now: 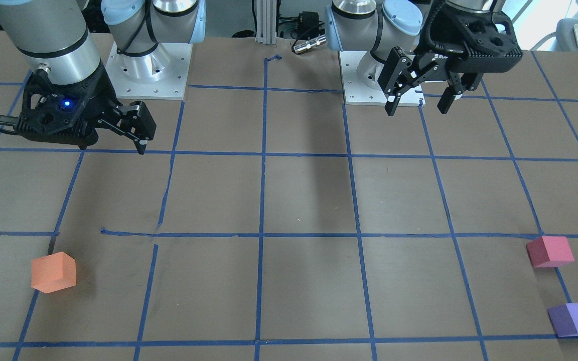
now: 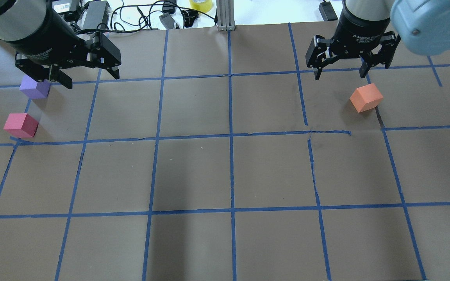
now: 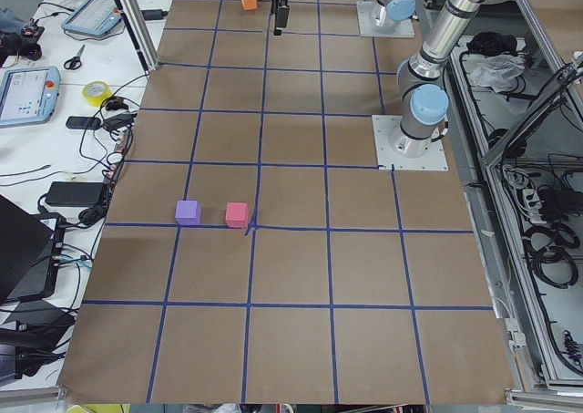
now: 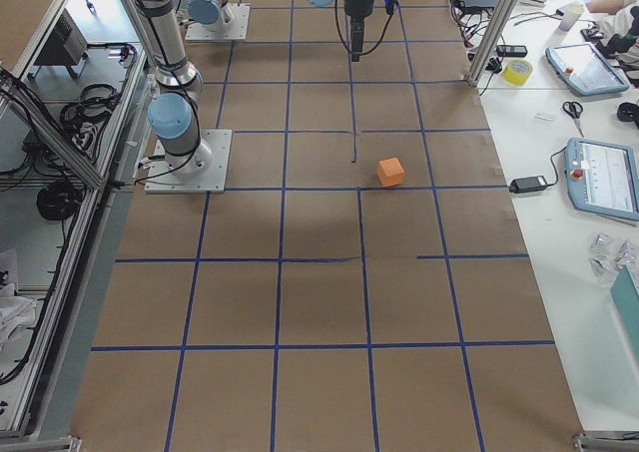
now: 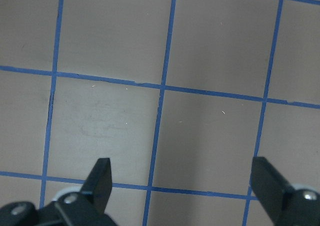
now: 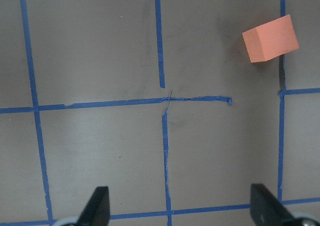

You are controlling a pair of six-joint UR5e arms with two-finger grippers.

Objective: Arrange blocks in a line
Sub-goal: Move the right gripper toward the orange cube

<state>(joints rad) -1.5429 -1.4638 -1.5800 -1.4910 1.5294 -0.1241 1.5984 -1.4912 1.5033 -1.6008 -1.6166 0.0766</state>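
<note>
The orange block [image 1: 53, 272] lies alone on the robot's right side of the table; it also shows in the overhead view [image 2: 366, 98] and at the upper right of the right wrist view [image 6: 270, 39]. The red-pink block [image 1: 550, 251] [image 2: 21, 125] and the purple block [image 1: 576, 319] [image 2: 34, 87] lie close together, apart, on the robot's left side. My left gripper [image 1: 419, 106] [image 2: 91, 77] is open and empty, raised above the table; its wrist view [image 5: 185, 186] shows no block. My right gripper [image 2: 340, 73] [image 6: 181, 208] is open and empty, raised, short of the orange block.
Blue tape lines [image 2: 231, 136] grid the brown table. The two arm bases [image 1: 148, 70] [image 1: 369, 75] stand at the robot's edge. Cables, a yellow tape roll [image 2: 200, 4] and a metal post [image 2: 225, 15] sit beyond the far edge.
</note>
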